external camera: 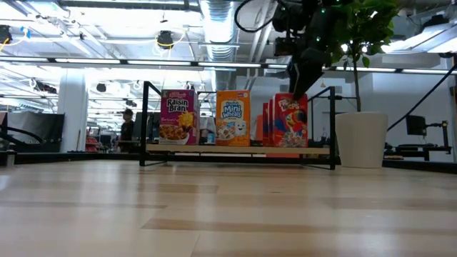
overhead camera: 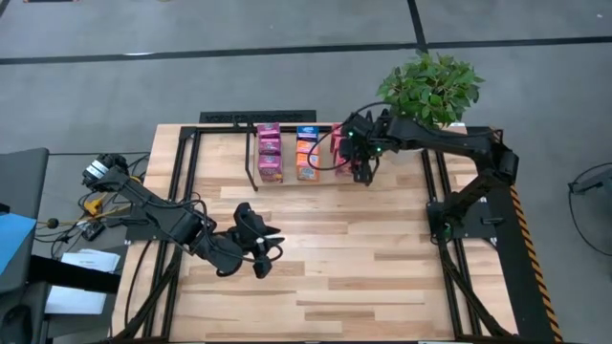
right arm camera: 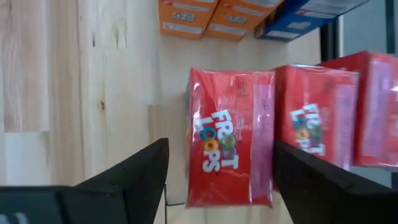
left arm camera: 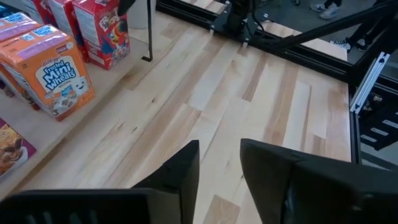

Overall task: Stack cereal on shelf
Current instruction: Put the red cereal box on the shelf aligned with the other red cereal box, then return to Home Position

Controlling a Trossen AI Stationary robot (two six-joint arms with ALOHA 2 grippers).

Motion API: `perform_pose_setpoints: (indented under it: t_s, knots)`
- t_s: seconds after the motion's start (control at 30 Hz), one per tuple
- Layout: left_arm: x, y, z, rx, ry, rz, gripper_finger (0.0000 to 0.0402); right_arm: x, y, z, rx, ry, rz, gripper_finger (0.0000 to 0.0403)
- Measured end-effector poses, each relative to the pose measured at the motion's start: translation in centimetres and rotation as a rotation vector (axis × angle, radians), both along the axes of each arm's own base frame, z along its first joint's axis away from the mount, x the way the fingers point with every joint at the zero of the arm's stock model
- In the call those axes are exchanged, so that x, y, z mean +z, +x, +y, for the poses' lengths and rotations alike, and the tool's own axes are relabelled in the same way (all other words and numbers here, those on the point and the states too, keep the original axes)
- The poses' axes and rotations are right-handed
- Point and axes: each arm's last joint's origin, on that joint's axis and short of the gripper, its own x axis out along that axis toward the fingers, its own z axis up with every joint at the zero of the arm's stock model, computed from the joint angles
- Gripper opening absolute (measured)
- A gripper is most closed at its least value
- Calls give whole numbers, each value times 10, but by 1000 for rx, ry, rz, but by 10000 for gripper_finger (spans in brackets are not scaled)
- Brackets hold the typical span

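Small cereal cartons stand upright in three rows inside the thin black shelf (overhead camera: 251, 158) at the table's far edge: magenta Raisin Bran (overhead camera: 270, 153), orange and blue Mini Wheats (overhead camera: 307, 153), red Froot Loops (overhead camera: 342, 153). In the low view the front cartons (external camera: 233, 118) rest on the shelf's base (external camera: 239, 151). My right gripper (overhead camera: 364, 164) is open above the front red carton (right arm camera: 230, 149), one finger on each side of its top, pointing down. My left gripper (overhead camera: 263, 250) hovers slightly open over bare table near the middle, with nothing between its fingers (left arm camera: 219, 168).
A potted plant (overhead camera: 435, 84) in a white pot (external camera: 360, 139) stands at the far right corner, just behind the right arm. Thicker black frame rails (overhead camera: 449, 248) run along the table's left and right sides. Bare wood (overhead camera: 354, 268) spans the middle and near side.
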Motion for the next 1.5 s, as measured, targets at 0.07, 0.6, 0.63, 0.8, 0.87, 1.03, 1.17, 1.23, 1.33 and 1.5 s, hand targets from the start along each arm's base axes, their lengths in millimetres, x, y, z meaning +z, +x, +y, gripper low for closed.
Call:
perform_pose_setpoints:
  t_s: [0.07,0.6,0.63,0.8,0.87,1.03,1.17,1.23,1.33,1.5]
  knots:
    - [0,0,0,3,2,-1,113,6,0,0,2,-7,-1,304]
    - [89,-83,56,3,-11,-317,134,130,-27,35,32,-55,-210,306]
    - [95,-92,61,-3,-15,-339,134,140,-35,40,32,-58,-237,306]
    - [110,-128,83,-30,-48,-410,134,165,-95,63,52,-55,-242,306]
    - [108,-139,90,-3,-50,-413,134,166,-116,67,-1,6,-342,306]
    - [90,-164,107,17,-14,-412,134,136,-167,85,51,143,-698,306]
    - [63,-180,116,-34,-52,-439,134,93,-184,94,-14,243,-938,306]
    - [49,-185,117,-103,-80,-469,134,71,-189,99,-21,292,-1038,306]
    - [24,-187,117,-119,-82,-508,134,46,-200,109,11,384,-1191,306]
    - [-15,-193,121,-121,-125,-601,134,-1,-208,118,-4,539,-1315,306]
